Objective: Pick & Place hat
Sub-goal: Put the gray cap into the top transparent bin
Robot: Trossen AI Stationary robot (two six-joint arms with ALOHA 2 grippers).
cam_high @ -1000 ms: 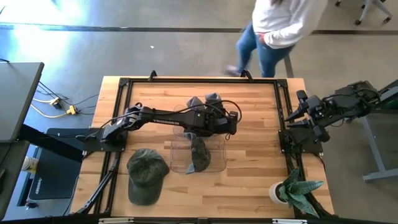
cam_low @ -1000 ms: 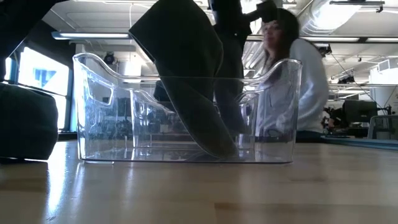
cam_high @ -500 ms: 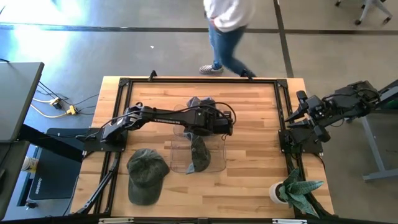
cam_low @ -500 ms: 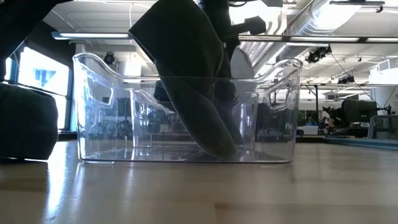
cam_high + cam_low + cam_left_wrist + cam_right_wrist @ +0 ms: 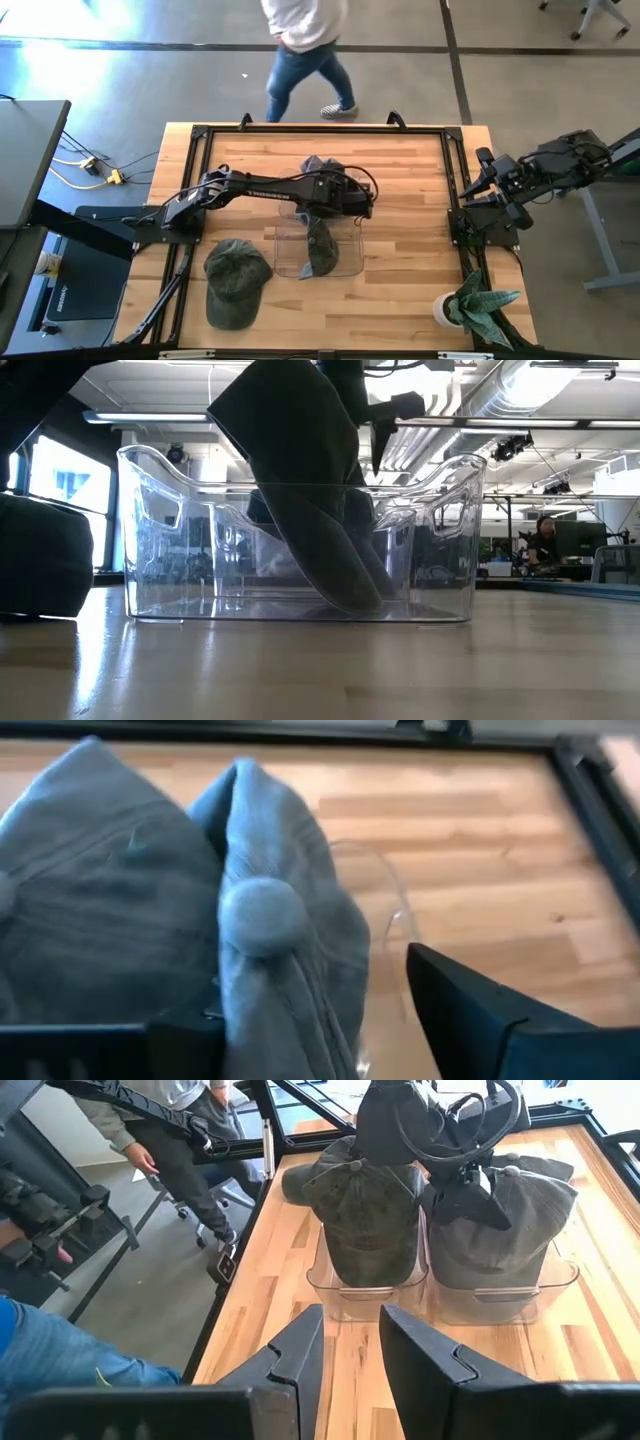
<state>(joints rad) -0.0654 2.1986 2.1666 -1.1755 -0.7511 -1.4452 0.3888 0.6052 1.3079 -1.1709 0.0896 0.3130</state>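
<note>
Where the worktop (image 5: pixel 400 290) runs nearest the low camera, a green cap (image 5: pixel 236 281) lies flat, crown up, on the left arm's side, and a potted plant (image 5: pixel 470 305) stands at the opposite near corner. Next, mid-worktop: a clear bin (image 5: pixel 345 262) holding a dark cap (image 5: pixel 320 247) on edge, its long axis running near to far. Directly behind: a second bin (image 5: pixel 505 1295), holding the grey hat (image 5: pixel 260 910), the task's item, stood upright with its crown button uppermost. The left tool (image 5: pixel 350 200) hangs straight above that hat. Its jaws are spread wide to either side of the folded crown, and one finger (image 5: pixel 480 1010) is visibly clear of the cloth, so the hat appears released rather than gripped. The hat's long axis looks to run near to far; which way its peak points cannot be told. The right tool (image 5: pixel 485 185) waits off the worktop's right edge, jaws narrowly parted and empty, well apart from the hat. Beyond the far edge, a person (image 5: pixel 300 50) walks past.
</note>
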